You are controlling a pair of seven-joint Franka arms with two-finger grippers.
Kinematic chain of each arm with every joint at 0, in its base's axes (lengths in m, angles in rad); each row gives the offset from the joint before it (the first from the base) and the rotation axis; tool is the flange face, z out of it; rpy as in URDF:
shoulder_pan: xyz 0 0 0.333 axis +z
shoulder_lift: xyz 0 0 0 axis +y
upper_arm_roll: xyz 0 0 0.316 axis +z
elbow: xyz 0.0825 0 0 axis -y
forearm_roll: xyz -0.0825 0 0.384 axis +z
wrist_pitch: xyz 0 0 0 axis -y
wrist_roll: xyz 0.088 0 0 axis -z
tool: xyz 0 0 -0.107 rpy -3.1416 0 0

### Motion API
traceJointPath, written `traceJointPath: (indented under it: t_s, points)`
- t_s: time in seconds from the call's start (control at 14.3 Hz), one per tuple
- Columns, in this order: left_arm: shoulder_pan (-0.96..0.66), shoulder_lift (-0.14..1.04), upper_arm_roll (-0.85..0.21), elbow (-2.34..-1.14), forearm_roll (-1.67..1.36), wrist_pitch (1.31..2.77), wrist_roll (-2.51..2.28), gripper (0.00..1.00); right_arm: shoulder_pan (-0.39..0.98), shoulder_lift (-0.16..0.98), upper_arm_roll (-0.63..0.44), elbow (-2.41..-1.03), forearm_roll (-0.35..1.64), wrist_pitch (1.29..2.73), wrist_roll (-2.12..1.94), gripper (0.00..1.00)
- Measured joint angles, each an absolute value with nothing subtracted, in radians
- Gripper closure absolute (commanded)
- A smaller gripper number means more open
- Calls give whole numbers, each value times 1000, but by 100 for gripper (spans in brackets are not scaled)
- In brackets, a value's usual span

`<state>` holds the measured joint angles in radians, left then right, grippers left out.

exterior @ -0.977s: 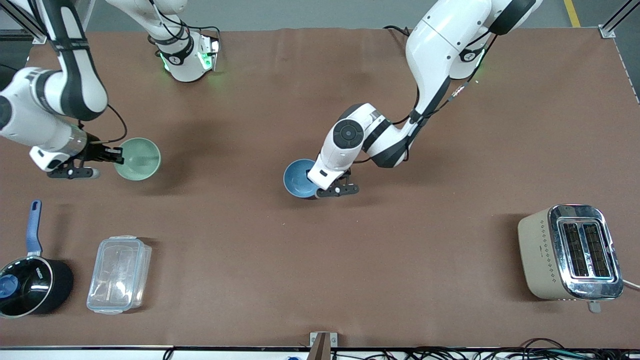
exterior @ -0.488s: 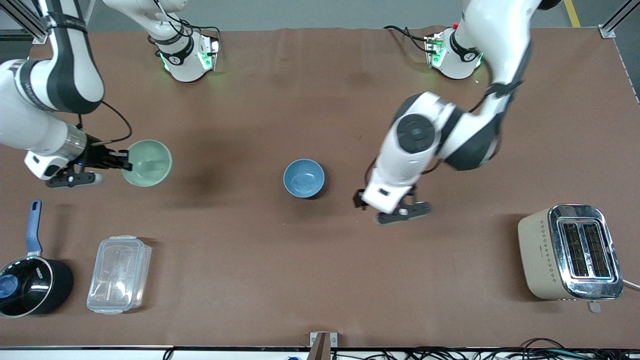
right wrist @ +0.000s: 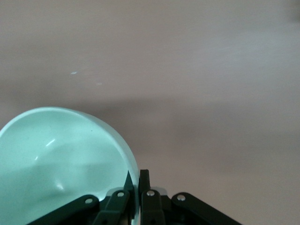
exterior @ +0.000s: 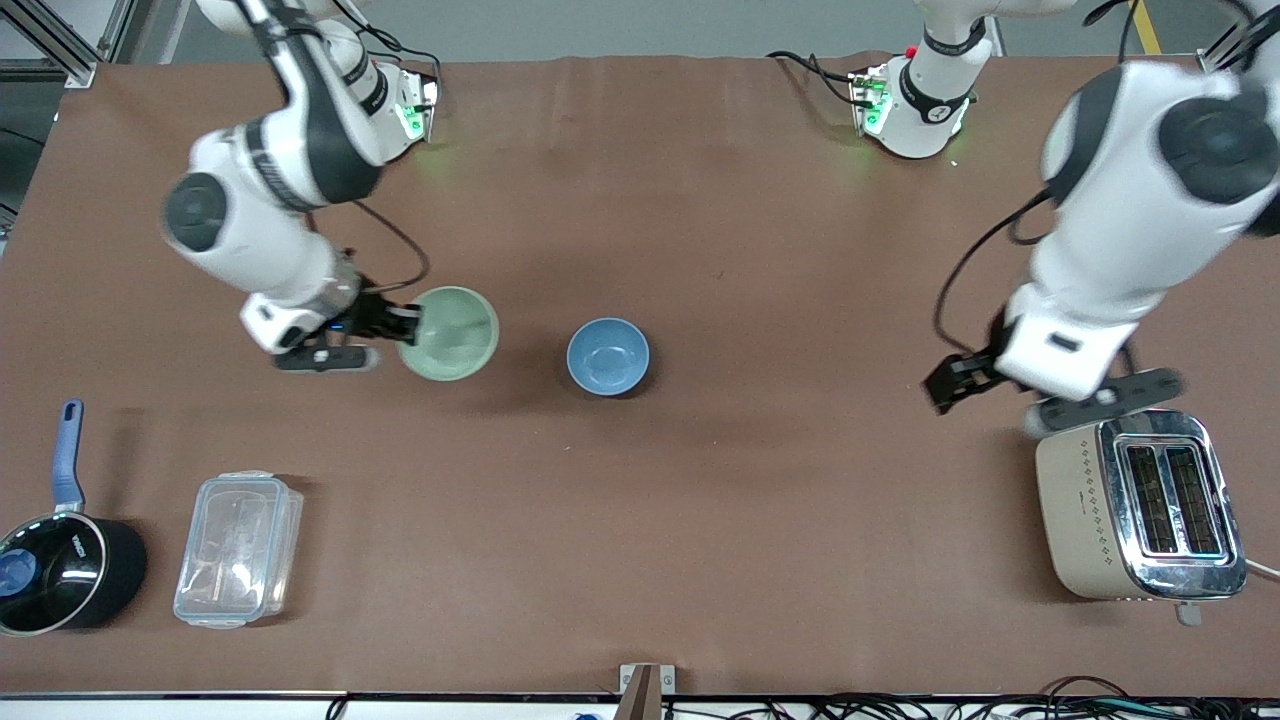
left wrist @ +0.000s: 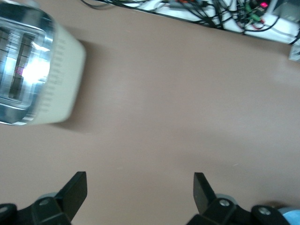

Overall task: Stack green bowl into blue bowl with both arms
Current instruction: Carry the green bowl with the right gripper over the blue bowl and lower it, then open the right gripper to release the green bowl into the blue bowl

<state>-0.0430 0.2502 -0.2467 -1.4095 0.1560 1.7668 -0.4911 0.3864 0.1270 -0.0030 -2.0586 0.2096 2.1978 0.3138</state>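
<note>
Now I see the left claw (exterior: 948, 380) spread wide and empty over the bench (exterior: 700, 200) by the toaster (exterior: 1140, 505). The blue bowl (exterior: 608, 356) sits mid-bench; beside it, the right claw (exterior: 408, 324) pinches the green bowl (exterior: 447, 333) by its rim.

Light: even, overhead | shadows: soft | glare: toaster (left wrist: 28, 70) chrome | blur: left wrist view smeared
</note>
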Motion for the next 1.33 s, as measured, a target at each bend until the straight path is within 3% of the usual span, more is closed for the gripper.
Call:
traceJointPath:
  t_s: [0.42, 0.84, 1.33]
  points:
    - [58, 127, -244, -1427, 122, 1610, -240, 0, 569, 297, -4, -1950, 211, 2254, 478, 98]
    - [27, 29, -148, -1533, 87, 1602, -94, 0, 627, 399, -5, -1946, 244, 2398, 485, 98]
    - [19, 8, -140, -1554, 79, 1603, -84, 0, 662, 446, -6, -1946, 250, 2477, 519, 97]
